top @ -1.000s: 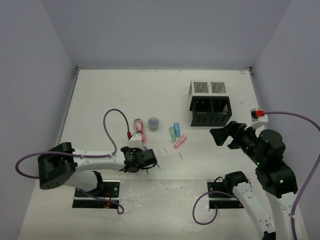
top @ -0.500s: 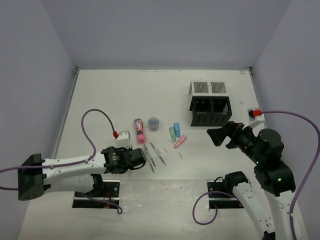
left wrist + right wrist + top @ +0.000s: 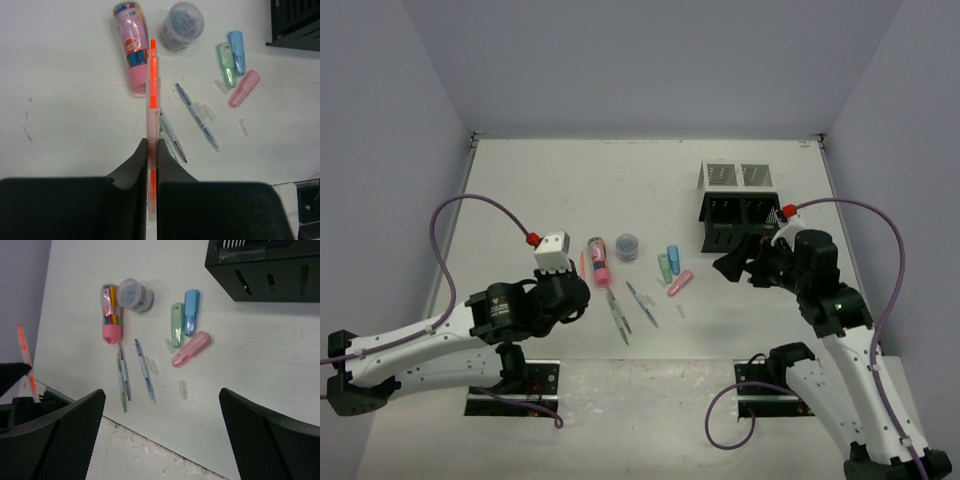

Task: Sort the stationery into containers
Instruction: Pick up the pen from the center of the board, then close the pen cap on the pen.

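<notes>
My left gripper [image 3: 152, 145] is shut on a thin orange pen [image 3: 153, 80], held off the table and pointing at a pink tube [image 3: 131, 50]. From above, the left gripper [image 3: 572, 292] sits left of the stationery. On the table lie a blue pen [image 3: 642, 303], two grey and green pens [image 3: 618, 315], a grey-blue pot [image 3: 628, 246], and green [image 3: 664, 266], blue [image 3: 672, 256] and pink [image 3: 679, 283] markers. My right gripper [image 3: 162, 430] hangs open and empty above them. The black container [image 3: 741, 222] and white container [image 3: 734, 176] stand at the back right.
Small clear caps [image 3: 183, 389] lie loose near the pink marker. The table's near edge [image 3: 150, 440] runs just below the pens. The two arm bases sit at the front, with purple cables looping over each arm.
My left arm has lifted with the orange pen, uncovering the pens on the table. My right arm has swung left, toward the stationery.
</notes>
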`<state>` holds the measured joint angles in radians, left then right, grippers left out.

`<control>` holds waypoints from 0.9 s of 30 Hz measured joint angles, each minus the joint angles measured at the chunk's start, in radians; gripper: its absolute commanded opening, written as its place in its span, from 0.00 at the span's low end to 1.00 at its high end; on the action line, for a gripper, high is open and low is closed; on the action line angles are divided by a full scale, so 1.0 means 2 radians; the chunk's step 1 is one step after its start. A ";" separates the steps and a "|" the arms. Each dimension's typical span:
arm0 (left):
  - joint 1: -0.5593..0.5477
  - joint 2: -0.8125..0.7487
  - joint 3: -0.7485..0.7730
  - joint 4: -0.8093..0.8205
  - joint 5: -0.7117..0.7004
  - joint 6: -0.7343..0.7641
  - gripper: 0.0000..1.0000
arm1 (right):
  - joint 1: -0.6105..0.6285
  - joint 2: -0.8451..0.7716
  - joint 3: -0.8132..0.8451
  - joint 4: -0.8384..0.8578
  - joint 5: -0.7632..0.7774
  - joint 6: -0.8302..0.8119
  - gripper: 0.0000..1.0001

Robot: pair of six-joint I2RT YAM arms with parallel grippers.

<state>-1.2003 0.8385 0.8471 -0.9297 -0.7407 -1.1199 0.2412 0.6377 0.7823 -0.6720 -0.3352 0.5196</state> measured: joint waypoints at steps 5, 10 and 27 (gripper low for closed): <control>0.000 -0.027 0.033 0.010 -0.013 0.079 0.00 | 0.037 0.029 -0.010 0.000 0.016 -0.002 0.83; 0.000 -0.050 0.041 0.023 -0.016 0.156 0.00 | 0.114 0.075 -0.009 0.000 0.083 0.002 0.75; 0.000 -0.199 -0.007 0.073 -0.006 0.223 0.00 | 0.283 0.309 0.021 0.004 0.216 0.019 0.59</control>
<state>-1.2003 0.4400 0.8326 -0.7837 -0.7521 -0.6746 0.8068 1.2553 0.8245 -0.6630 0.0964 0.5577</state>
